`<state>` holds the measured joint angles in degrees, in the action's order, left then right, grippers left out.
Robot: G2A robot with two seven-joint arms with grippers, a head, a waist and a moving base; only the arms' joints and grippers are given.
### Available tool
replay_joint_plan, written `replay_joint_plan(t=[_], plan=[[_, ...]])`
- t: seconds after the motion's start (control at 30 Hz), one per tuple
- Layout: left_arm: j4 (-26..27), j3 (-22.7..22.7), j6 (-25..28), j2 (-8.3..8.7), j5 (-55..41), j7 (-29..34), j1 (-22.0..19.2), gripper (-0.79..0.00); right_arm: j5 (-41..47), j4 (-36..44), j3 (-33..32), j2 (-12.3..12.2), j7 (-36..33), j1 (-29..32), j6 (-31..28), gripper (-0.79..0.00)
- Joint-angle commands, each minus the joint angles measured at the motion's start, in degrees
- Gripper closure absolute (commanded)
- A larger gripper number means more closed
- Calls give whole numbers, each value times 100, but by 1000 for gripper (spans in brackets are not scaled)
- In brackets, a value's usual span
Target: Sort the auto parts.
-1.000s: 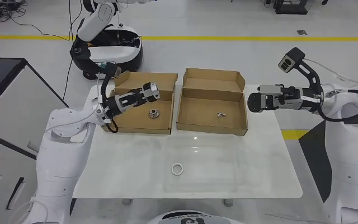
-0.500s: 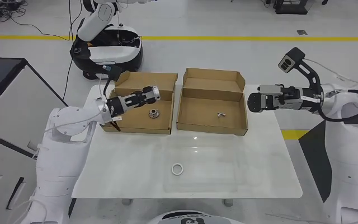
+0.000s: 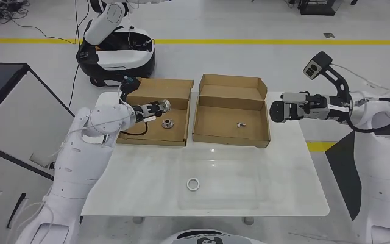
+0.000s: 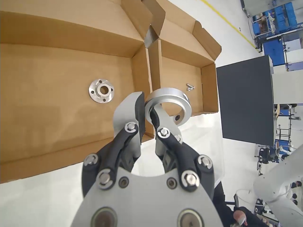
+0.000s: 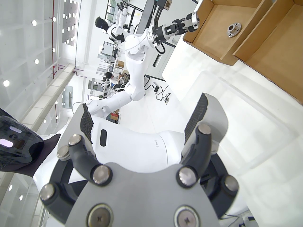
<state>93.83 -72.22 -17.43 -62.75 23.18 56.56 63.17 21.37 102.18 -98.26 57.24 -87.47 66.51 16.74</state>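
I have the left gripper [image 4: 148,112] pinched narrow on the wall of a metal collar [image 4: 170,98], one finger inside the ring and one outside. It hangs above the flange box [image 3: 152,91], over its floor and just beside the flange [image 3: 167,124], which lies flat inside. The second box [image 3: 225,122] stands just beside the flange box, side wall to side wall, and a small bolt [image 3: 241,124] lies on its floor. My right gripper [image 5: 144,119] is spread wide with nothing between the pads. It is held past the far wall of that second box, well apart from the flange box. A white ring [image 3: 194,183] lies on the table [image 3: 292,183], well apart from the flange box, on the side nearest the robot
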Motion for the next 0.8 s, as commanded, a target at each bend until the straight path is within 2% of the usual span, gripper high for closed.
replay_joint_plan(t=[0.0, 0.13, 0.23, 0.33, 0.57, 0.77], plan=[[1, -4, 4, 1, -6, 7, 3, 0, 0, 0, 0, 0, 0, 0, 0, -785], [-96, 64, -171, -8, 60, -72, 31, 0, 0, 0, 0, 0, 0, 0, 0, -785], [-247, 345, -575, -43, 357, -13, -189, 0, 0, 0, 0, 0, 0, 0, 0, -785], [-524, 530, -952, -108, 208, 50, -472, 0, 0, 0, 0, 0, 0, 0, 0, -785], [-1303, 1268, -1965, -212, 1110, 382, -1128, 0, 0, 0, 0, 0, 0, 0, 0, -785], [-1933, 1772, -2343, -335, 1533, 477, -1517, 0, 0, 0, 0, 0, 0, 0, 0, -785]])
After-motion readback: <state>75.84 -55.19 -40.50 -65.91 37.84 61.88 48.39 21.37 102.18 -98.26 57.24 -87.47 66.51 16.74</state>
